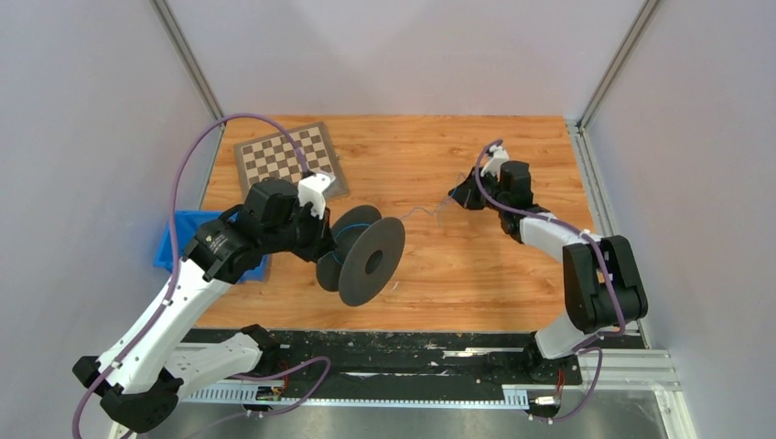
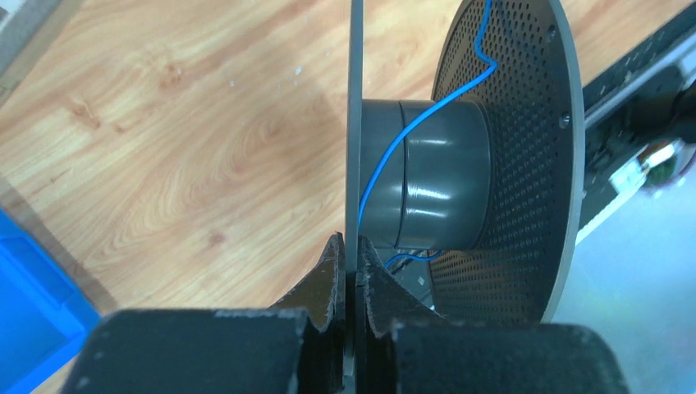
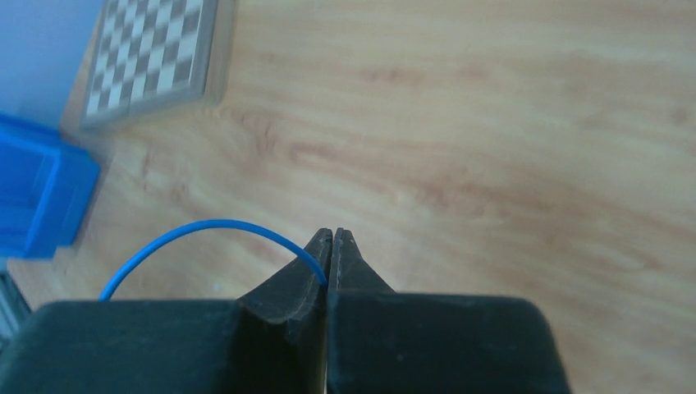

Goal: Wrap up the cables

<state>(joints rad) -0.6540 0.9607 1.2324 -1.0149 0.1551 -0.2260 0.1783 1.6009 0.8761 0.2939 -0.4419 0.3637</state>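
A dark grey two-disc spool [image 1: 364,252] hangs above the table's middle left. My left gripper [image 1: 320,240] is shut on the rim of one of its discs [image 2: 354,164]; the jaws pinch the thin disc edge at the left gripper [image 2: 354,250]. A thin blue cable [image 2: 394,156] runs across the spool's hub and over the perforated disc. The cable [image 1: 423,213] stretches right to my right gripper [image 1: 458,197]. In the right wrist view the right gripper [image 3: 332,238] is shut on the blue cable [image 3: 205,227], which arcs off to the left.
A chessboard [image 1: 288,160] lies at the back left of the wooden table [image 1: 512,265]. A blue bin [image 1: 188,240] stands at the left edge, partly under my left arm. Grey walls close in on three sides.
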